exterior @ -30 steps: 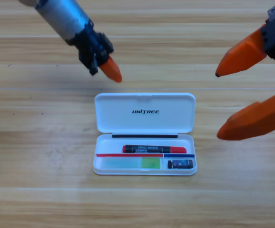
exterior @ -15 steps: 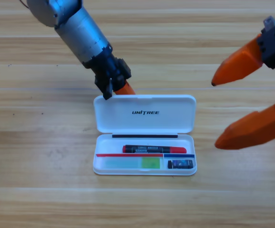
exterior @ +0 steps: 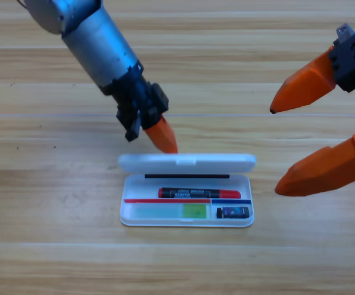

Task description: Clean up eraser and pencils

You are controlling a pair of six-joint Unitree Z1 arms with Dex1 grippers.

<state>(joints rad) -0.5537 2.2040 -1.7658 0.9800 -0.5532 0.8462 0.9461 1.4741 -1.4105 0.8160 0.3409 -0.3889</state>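
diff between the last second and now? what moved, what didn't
The left gripper came level over the table toward the white case to the back edge of its lid and pushed it: the lid, lying open and flat before, now stands tipped toward closing. The black pencil, the flat green piece and the eraser stayed in their compartments. The right gripper waits at the right edge, jaws open.

Item count: one white case (exterior: pixel 187 162), lid half raised. Inside it: one pencil, black with red ends (exterior: pixel 199 193); one flat green piece (exterior: pixel 171 211); one eraser (exterior: pixel 233 212). Two grippers: left (exterior: pixel 162 136), right (exterior: pixel 303 135).
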